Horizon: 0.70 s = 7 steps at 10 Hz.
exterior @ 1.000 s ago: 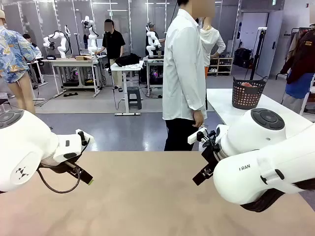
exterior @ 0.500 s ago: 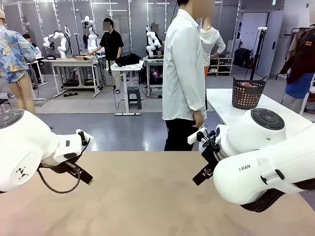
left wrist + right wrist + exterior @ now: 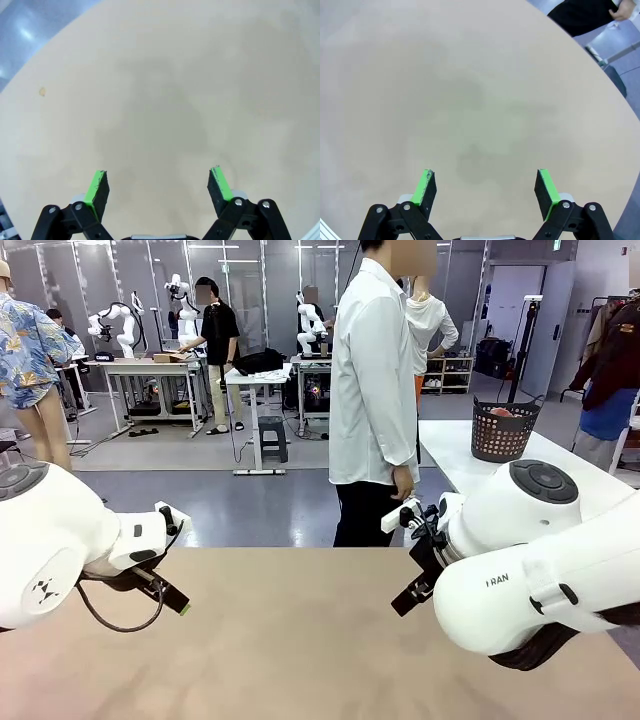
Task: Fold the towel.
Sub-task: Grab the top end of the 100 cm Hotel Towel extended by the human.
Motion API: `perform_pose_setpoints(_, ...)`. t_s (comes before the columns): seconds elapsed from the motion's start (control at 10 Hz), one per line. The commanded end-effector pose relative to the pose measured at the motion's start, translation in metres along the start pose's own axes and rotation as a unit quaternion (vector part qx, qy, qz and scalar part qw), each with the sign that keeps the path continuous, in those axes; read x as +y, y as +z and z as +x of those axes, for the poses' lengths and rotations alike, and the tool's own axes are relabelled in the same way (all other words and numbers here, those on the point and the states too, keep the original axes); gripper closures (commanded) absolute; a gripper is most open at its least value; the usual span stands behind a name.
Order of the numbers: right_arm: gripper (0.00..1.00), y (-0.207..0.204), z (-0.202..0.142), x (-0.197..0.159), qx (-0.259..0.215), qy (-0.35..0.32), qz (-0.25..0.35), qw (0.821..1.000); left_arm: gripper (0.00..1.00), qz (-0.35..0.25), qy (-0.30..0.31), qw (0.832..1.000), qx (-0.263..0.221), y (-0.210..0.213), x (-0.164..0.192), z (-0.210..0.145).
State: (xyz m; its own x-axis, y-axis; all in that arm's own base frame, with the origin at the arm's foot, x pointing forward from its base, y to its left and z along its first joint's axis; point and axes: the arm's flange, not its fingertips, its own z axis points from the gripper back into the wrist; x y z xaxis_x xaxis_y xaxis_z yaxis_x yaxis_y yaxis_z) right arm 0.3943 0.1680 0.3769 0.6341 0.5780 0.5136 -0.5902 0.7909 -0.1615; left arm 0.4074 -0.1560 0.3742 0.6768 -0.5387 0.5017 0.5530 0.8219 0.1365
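Neither arm is shifting since a second ago; left gripper [image 3: 157, 176] and right gripper [image 3: 485, 175] are hovering jaws-apart over the table [image 3: 300, 640], likely awaiting the towel

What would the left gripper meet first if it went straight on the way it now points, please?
Probably the table itself: the open left gripper points down at its plain tan top, and nothing lies in between as far as the wrist view shows.
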Motion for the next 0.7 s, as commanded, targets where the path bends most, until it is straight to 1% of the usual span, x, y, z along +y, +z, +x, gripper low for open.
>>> perform_pose_setpoints(0.0,0.0,0.038,0.022,-0.012,-0.014,-0.02,0.035,0.999,0.0,-0.05,-0.002,0.999,0.015,0.044,0.017,0.024)
perform_pose_setpoints(0.1,0.0,0.059,0.032,-0.021,-0.02,-0.04,0.055,0.997,0.0,-0.084,0.009,0.996,0.028,0.07,0.034,0.03)
perform_pose_setpoints(0.2,0.0,0.08,0.038,-0.034,-0.024,-0.058,0.092,0.994,0.0,-0.141,0.025,0.989,0.033,0.093,0.052,0.031)
perform_pose_setpoints(0.3,0.0,0.098,0.037,-0.048,-0.019,-0.082,0.165,0.983,0.0,-0.215,0.049,0.975,0.028,0.117,0.073,0.029)
perform_pose_setpoints(0.4,0.0,0.114,0.032,-0.066,-0.021,-0.108,0.212,0.971,0.0,-0.263,0.079,0.961,0.029,0.133,0.093,0.026)
perform_pose_setpoints(0.5,0.0,0.13,0.021,-0.088,-0.026,-0.137,0.283,0.949,0.0,-0.299,0.122,0.946,0.027,0.146,0.114,0.02)
perform_pose_setpoints(0.6,0.0,0.143,0.003,-0.113,-0.037,-0.171,0.325,0.929,0.0,-0.353,0.152,0.923,0.013,0.159,0.136,0.01)
